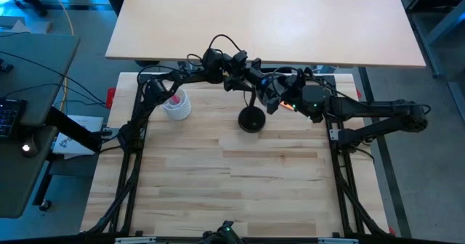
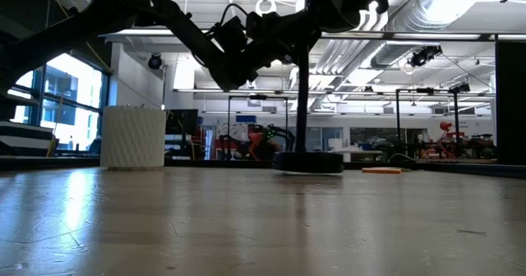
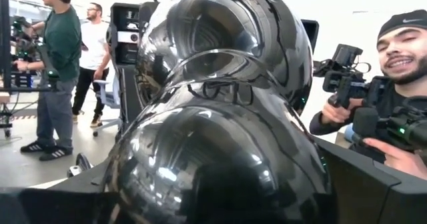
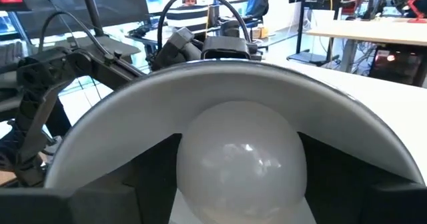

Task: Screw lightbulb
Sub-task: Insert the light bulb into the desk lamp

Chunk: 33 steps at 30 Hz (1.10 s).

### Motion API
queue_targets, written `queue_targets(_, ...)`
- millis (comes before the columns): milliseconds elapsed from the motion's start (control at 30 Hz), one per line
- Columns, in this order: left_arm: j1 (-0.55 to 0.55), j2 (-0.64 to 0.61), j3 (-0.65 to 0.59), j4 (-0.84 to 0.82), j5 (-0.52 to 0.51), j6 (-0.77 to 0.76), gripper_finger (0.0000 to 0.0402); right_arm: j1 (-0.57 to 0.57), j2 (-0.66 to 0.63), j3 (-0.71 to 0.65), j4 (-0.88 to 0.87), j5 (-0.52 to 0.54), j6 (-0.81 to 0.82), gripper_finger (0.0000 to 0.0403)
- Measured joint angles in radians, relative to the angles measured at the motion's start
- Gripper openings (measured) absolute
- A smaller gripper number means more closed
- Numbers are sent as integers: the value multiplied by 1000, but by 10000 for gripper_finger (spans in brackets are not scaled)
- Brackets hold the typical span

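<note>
A black desk lamp stands on its round base (image 1: 251, 119) at the table's far middle, with its stem (image 2: 302, 103) upright. Its glossy black head (image 3: 220, 117) fills the left wrist view. My left gripper (image 1: 237, 62) reaches it from the left and is shut on it. The white frosted lightbulb (image 4: 240, 161) sits in the mouth of the lamp's white inner shade (image 4: 227, 84). My right gripper (image 1: 279, 93) comes from the right and is opening around the bulb. The bulb's screw base is hidden behind its globe. My left gripper holds the lamp head between its two widely spread fingers, at the head's rounded back (image 3: 127, 177). It comes about level from the table's left. The lamp stays standing on its base. My right gripper has the bulb's round globe (image 4: 190, 177) between its two fingers (image 4: 100, 191). It comes about level from the table's right. The bulb sits in the shade's mouth, clear of the table. The screw end is hidden by the globe.
A white ribbed cup (image 1: 176, 106) with pink items stands left of the lamp, near the left arm. A second, lighter table (image 1: 261, 19) lies beyond the far edge. People with cameras stand in the room behind. The near half of the wooden table (image 1: 232, 186) holds nothing.
</note>
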Motion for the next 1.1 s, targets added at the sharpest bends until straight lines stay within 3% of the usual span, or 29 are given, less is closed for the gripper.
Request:
queue_targets(300,-9,0,3,2,15,0,335,-2,-3,1,-24,-58,-79,321)
queue_targets(933,-9,0,3,0,25,-16,335,11,-6,2,-123,-44,-313,326)
queue_targets(1100,-9,-2,3,2,35,-19,335,53,-11,2,-152,58,-425,326)
